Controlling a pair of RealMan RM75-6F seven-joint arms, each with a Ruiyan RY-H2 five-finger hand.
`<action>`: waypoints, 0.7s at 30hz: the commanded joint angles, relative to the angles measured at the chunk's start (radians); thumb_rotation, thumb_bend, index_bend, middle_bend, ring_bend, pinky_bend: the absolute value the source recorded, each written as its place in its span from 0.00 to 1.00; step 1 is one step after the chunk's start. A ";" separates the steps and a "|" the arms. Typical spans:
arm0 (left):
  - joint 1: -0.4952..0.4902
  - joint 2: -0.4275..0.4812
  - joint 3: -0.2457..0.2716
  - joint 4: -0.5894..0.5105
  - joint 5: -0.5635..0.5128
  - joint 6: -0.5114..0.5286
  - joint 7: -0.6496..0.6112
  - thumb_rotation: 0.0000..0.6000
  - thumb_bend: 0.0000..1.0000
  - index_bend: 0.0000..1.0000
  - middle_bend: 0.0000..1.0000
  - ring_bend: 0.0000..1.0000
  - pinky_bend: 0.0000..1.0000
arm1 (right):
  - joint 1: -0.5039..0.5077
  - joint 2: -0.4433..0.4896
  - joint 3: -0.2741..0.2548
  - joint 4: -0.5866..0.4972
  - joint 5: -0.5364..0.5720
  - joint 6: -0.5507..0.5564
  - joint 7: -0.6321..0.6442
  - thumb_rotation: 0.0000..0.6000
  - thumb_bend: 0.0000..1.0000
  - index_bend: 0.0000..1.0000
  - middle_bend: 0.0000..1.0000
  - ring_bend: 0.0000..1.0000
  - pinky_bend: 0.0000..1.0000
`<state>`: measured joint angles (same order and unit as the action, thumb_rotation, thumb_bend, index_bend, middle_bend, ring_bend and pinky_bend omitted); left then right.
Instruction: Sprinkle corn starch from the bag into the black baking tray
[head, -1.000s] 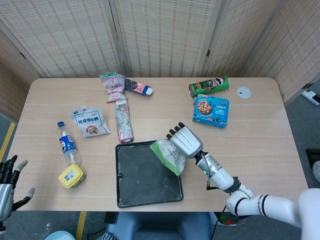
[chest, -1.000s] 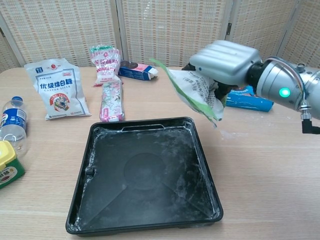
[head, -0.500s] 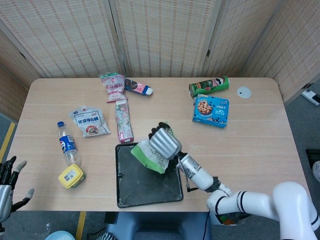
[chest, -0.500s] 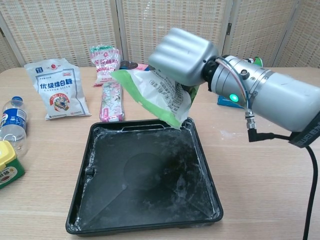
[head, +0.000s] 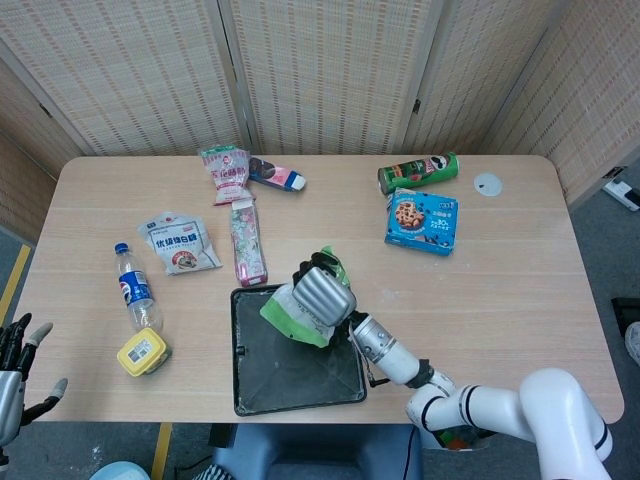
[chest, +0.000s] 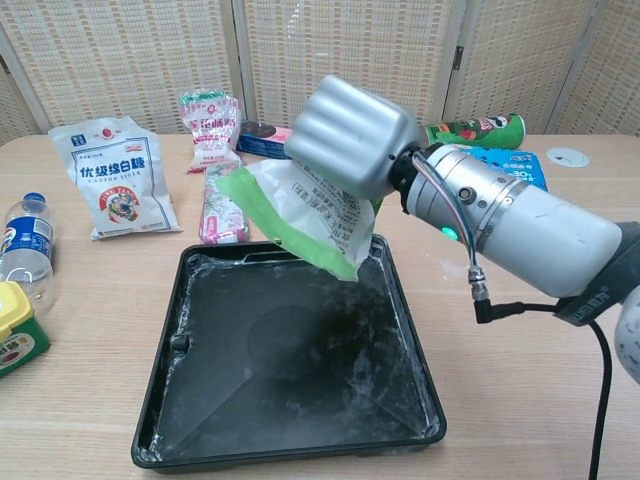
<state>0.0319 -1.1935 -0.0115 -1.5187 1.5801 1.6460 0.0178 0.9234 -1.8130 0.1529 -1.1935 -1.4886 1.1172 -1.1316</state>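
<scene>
My right hand (head: 322, 294) (chest: 352, 138) grips the green and white corn starch bag (head: 291, 314) (chest: 300, 218) above the black baking tray (head: 252, 396) (chest: 390, 290). The bag tilts down to the left over the tray's back half. White powder streaks the tray's floor and rim. My left hand (head: 14, 370) hangs low at the head view's left edge, off the table, fingers apart and holding nothing.
On the table lie a white sugar bag (head: 179, 243) (chest: 112, 176), a water bottle (head: 135, 290) (chest: 20, 250), a yellow box (head: 142, 351), pink snack packs (head: 247, 240) (chest: 222, 200), a green chips can (head: 418, 172) (chest: 476, 130) and a blue cookie box (head: 424, 221).
My right hand carried the bag leftward from the tray's right rim to above the tray, and in the last half second it settled slightly lower. The left hand stayed still.
</scene>
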 joint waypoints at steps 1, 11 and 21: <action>0.000 0.000 -0.001 -0.002 0.000 0.000 0.002 1.00 0.32 0.16 0.00 0.01 0.00 | 0.003 -0.018 -0.011 0.038 -0.028 0.019 -0.021 1.00 0.51 0.66 0.64 0.76 0.62; -0.002 -0.001 -0.001 -0.004 -0.002 -0.007 0.008 1.00 0.32 0.17 0.00 0.01 0.00 | -0.001 -0.060 -0.011 0.109 -0.054 0.043 0.008 1.00 0.51 0.77 0.72 0.81 0.68; -0.004 -0.001 -0.002 -0.007 -0.001 -0.010 0.016 1.00 0.32 0.17 0.00 0.02 0.00 | -0.014 -0.086 -0.007 0.146 -0.063 0.062 0.035 1.00 0.51 0.76 0.72 0.80 0.68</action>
<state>0.0279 -1.1946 -0.0133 -1.5257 1.5788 1.6364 0.0338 0.9105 -1.8970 0.1460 -1.0495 -1.5504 1.1776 -1.0987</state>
